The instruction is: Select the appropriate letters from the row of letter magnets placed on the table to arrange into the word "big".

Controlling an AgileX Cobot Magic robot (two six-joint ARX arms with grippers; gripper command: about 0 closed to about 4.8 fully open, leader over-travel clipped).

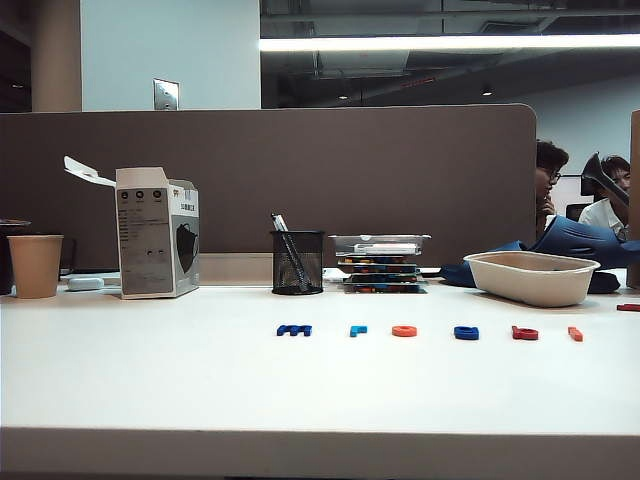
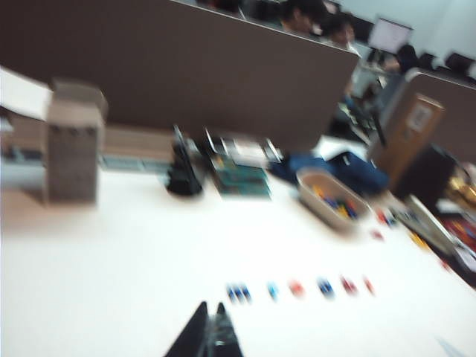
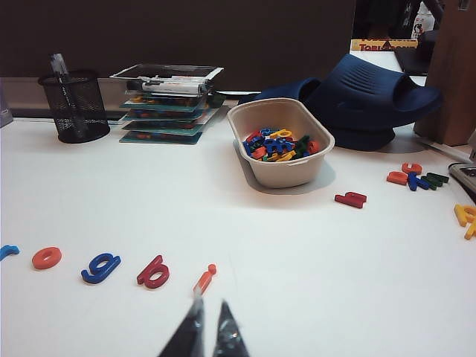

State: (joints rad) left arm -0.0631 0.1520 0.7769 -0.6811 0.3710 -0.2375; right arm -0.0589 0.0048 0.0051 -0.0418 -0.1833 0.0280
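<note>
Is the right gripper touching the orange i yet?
Apart. The right wrist view shows bare table between the right gripper and the orange i; its nearly shut fingers hang short of the letter.

Surface: the table (image 1: 150, 380), wide, white, smooth.
Landmark: the mesh pen cup (image 1: 297, 262), standing toward the back.
Left of it: an opened cardboard box (image 1: 157, 233), and farther left a paper cup (image 1: 35, 265).
Right of it: a stack of trays (image 1: 380, 262), then a beige bowl (image 1: 532, 277) with blue slippers (image 3: 364, 93) behind.
In front of it: the row of letter magnets (image 1: 405, 331), lying flat, spaced apart, running rightward.
Far right: loose letters (image 3: 413, 177) scattered beyond the bowl.
</note>
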